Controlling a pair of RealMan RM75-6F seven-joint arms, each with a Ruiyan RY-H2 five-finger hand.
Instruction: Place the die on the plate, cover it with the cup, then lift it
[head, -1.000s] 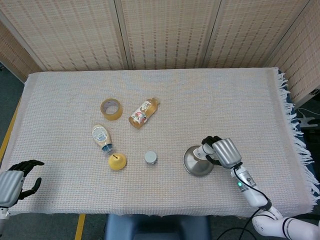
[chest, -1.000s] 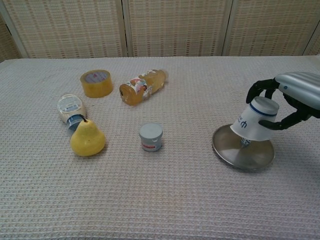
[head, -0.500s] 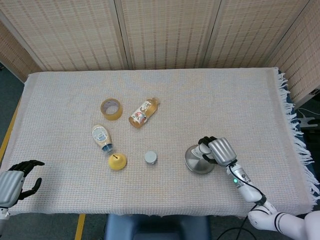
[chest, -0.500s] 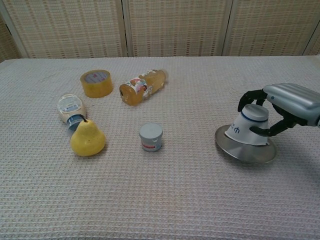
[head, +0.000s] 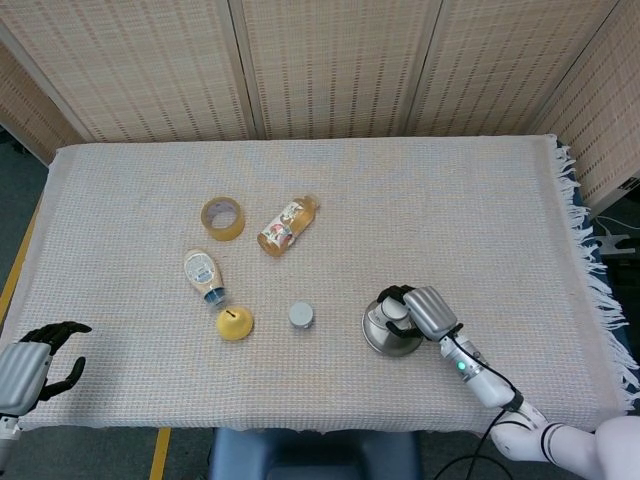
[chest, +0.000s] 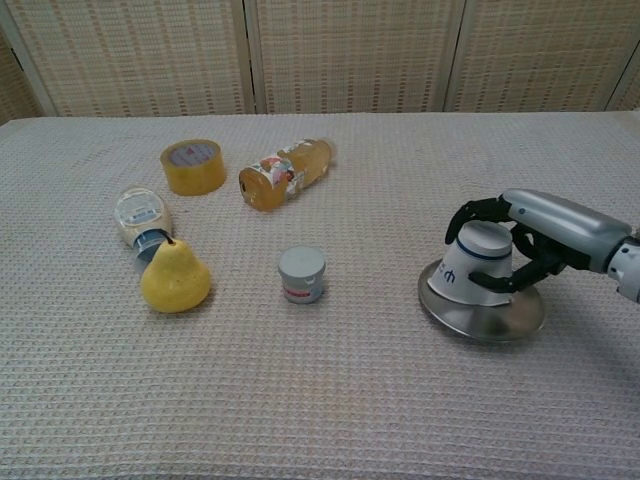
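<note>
A white paper cup (chest: 476, 264) with a blue rim line stands upside down on the round metal plate (chest: 482, 314) at the right of the table. My right hand (chest: 520, 228) grips the cup from the right, fingers wrapped around it. In the head view the same hand (head: 418, 310) hides part of the cup over the plate (head: 382, 340). The die is hidden, not visible in either view. My left hand (head: 30, 365) hovers off the table's front left corner, fingers apart, holding nothing.
Left of the plate stand a small grey can (chest: 302, 273) and a yellow pear (chest: 174, 277). Behind them lie a white squeeze bottle (chest: 140, 221), a roll of yellow tape (chest: 192, 166) and an orange drink bottle (chest: 285, 173). Fringed cloth covers the table.
My right hand lowered the tilted cup down onto the plate and shifted slightly left; the plate slid a little left with it. The left hand stayed still.
</note>
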